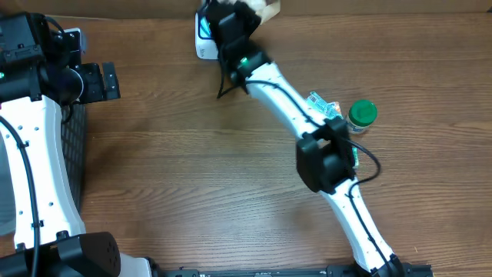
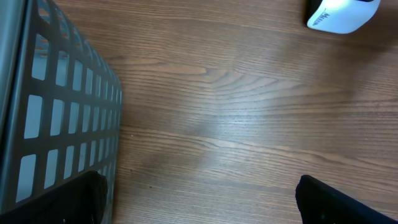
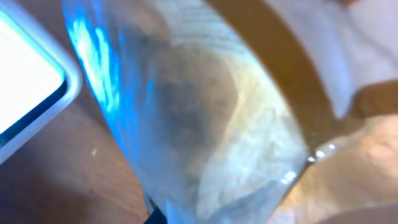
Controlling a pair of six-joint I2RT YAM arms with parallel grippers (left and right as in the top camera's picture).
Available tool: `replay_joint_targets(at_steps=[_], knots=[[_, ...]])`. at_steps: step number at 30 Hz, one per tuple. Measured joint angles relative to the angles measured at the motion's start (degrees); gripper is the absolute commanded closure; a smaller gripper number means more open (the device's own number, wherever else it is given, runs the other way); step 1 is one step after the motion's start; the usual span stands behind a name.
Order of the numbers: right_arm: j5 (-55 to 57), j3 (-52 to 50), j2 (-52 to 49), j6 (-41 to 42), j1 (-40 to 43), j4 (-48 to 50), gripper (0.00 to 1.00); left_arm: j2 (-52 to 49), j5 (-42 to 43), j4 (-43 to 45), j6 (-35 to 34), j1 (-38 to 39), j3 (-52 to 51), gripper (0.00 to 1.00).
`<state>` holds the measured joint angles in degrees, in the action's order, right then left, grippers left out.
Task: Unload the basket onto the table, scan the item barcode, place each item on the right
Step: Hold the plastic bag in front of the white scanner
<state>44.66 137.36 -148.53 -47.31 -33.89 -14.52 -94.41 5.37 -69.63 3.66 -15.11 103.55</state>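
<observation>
My right gripper (image 1: 233, 25) reaches to the table's far edge, shut on a clear plastic bag (image 1: 264, 9) with pale contents. It holds the bag right beside the white scanner (image 1: 202, 40). In the right wrist view the bag (image 3: 205, 118) fills the frame, its left side lit blue, with the scanner's white edge (image 3: 28, 93) at the left; my own fingers are hidden behind the plastic. My left gripper (image 1: 101, 81) stands open at the far left beside the basket, nothing between its fingers (image 2: 339, 202). No barcode shows.
A grey mesh basket (image 2: 56, 112) runs along the left edge of the table. A green-lidded jar (image 1: 361, 115) and a small clear packet (image 1: 323, 103) lie to the right of my right arm. The scanner (image 2: 342, 14) shows at the top right of the left wrist view.
</observation>
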Motion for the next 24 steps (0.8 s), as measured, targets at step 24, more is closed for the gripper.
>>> replay_joint_targets(at_steps=[24], knots=[[5.8,-0.9,-4.1,-6.7,-0.9,3.1,0.96,0.0,0.0,0.0,0.0,0.0,0.0,0.01]])
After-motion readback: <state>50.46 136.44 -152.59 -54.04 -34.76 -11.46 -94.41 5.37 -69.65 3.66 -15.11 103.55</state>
